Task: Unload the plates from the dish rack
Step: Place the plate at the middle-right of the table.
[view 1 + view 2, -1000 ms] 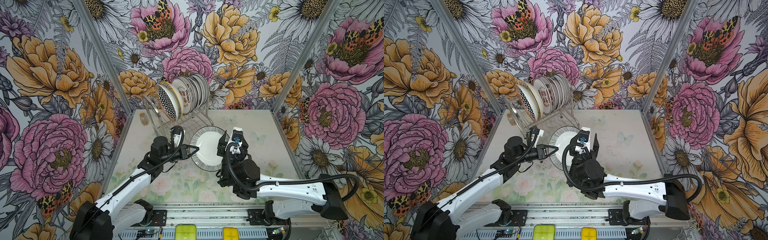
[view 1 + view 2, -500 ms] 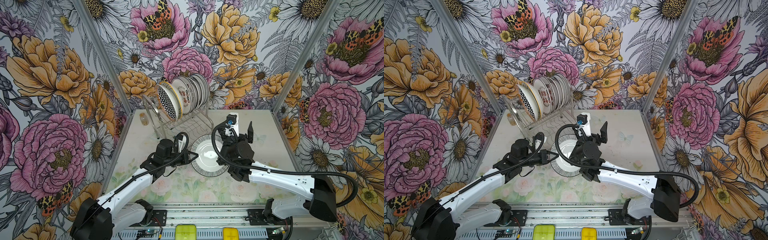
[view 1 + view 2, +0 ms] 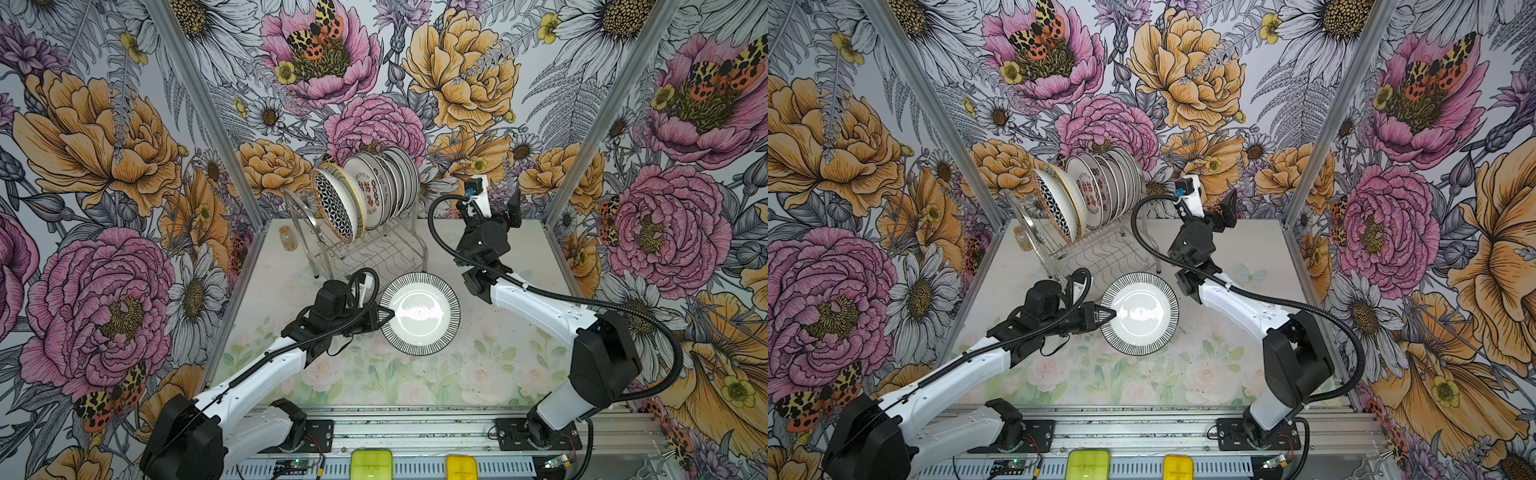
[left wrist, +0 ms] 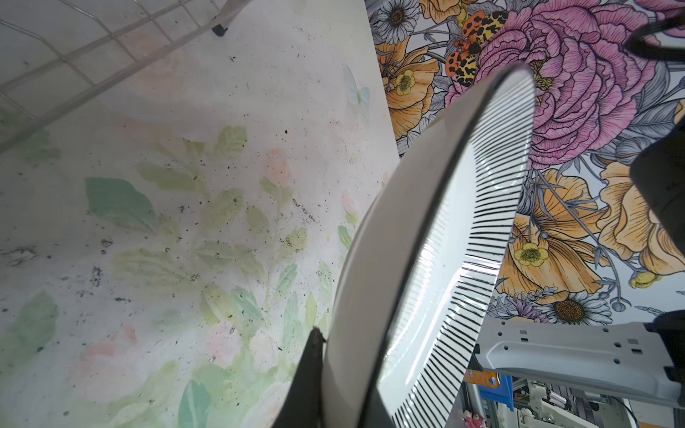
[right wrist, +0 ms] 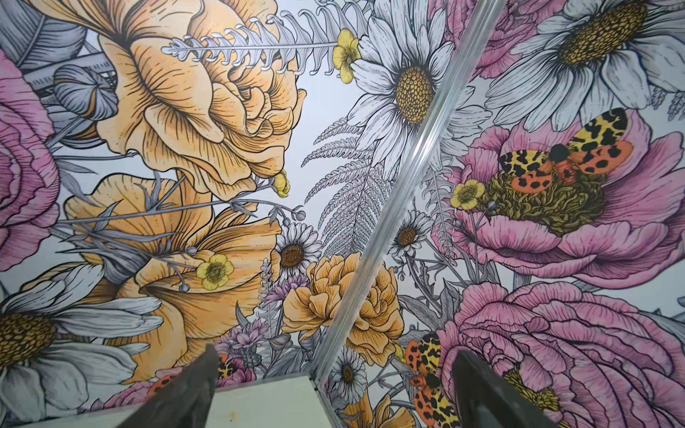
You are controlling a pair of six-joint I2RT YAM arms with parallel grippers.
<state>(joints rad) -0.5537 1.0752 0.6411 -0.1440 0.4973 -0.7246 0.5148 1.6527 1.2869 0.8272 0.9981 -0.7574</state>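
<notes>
Left wrist view: left hand (image 4: 333,370) clamps striped plate (image 4: 444,259).

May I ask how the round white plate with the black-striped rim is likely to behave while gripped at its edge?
The white round black-striped plate shows bright glare, so its glaze is probably slippery. It looks ceramic: likely stiff yet breakable if dropped. The left tool pinches only one edge, so its weight may tilt it in the grip.
</notes>
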